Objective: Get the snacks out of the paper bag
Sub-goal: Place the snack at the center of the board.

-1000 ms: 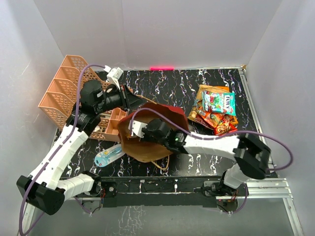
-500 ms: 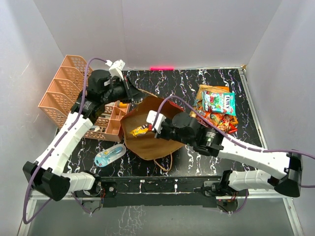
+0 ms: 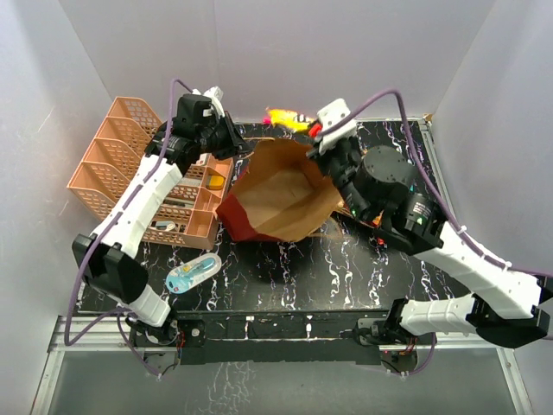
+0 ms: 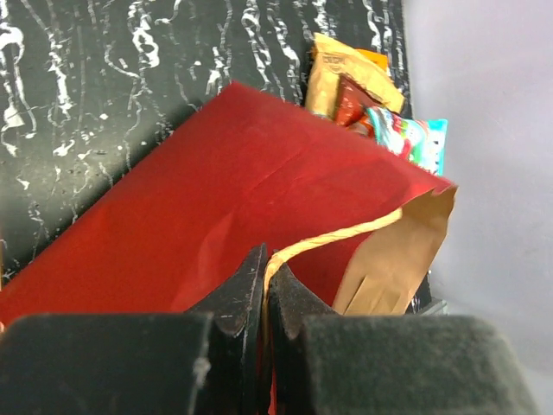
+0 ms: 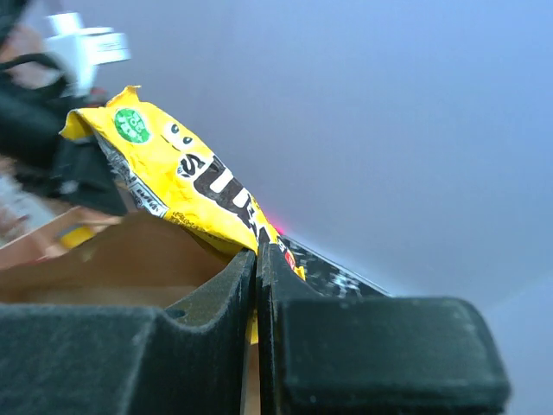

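— Where's the paper bag (image 3: 281, 194)?
— Tilted, middle of the bench (image 3: 346, 268), left pincer (image 4: 266, 275) clamped on its handle (image 4: 337, 235).
— The right pincer (image 5: 257, 252)?
— Pinching a yellow packet (image 5: 186, 177) above the bag's rim, by the far edge.

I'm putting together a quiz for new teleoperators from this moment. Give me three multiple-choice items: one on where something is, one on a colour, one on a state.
1. Where is the yellow packet?
A) pinched in the right fingers, up by the far rim of the paper bag
B) in the pink basket
C) flat on the table beside the blue-white item

2. What colour is the bag's outside?
A) blue
B) red
C) green

3. How are the left fingers?
A) wide open
B) shut on the blue-white item
C) shut on the bag's twine handle

Key: A, the right wrist view shows the packet clamped; B, the left wrist view shows a red outer wall; C, the twine runs in between the shut fingers.
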You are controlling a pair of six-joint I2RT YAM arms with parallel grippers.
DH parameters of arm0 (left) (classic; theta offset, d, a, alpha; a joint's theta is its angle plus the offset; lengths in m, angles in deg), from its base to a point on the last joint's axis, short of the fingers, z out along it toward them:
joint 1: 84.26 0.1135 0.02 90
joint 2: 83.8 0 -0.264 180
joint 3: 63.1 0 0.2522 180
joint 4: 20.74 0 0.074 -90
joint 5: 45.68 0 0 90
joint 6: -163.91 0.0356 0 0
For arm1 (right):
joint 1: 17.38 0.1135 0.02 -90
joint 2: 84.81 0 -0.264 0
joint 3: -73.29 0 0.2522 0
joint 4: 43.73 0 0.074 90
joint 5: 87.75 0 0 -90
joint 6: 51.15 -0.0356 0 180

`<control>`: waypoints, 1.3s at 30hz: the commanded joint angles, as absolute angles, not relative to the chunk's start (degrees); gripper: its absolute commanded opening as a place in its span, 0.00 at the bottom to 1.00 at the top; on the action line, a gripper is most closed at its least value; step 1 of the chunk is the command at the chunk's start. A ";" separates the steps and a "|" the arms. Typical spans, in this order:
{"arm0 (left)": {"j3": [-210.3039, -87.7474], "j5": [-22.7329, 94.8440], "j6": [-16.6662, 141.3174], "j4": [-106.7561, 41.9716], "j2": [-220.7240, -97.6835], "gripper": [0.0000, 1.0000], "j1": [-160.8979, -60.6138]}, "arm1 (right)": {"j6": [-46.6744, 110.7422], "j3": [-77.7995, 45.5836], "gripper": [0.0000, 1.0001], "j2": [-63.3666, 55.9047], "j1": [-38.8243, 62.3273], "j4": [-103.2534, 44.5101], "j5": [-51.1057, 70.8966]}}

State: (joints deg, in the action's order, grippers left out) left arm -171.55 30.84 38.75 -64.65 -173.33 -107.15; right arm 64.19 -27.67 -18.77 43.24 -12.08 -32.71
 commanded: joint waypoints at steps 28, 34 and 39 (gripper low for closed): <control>-161.64 4.49 23.44 -46.49 -172.07 0.00 -90.87 | 53.17 -24.77 0.07 -15.85 6.39 -7.99 -22.77; -161.19 12.16 27.81 -56.42 -170.16 0.00 -90.94 | 53.31 -21.95 0.07 -17.97 4.28 -7.54 -22.95; -161.35 17.59 31.69 -60.91 -168.67 0.00 -90.78 | 53.88 -20.79 0.07 -17.95 3.15 -5.28 -25.52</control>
State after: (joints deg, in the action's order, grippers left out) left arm -161.08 13.55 28.15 -55.90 -172.15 -91.13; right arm 53.88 -20.90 -16.21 3.99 -4.03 -23.42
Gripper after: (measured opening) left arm 0.007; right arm 0.078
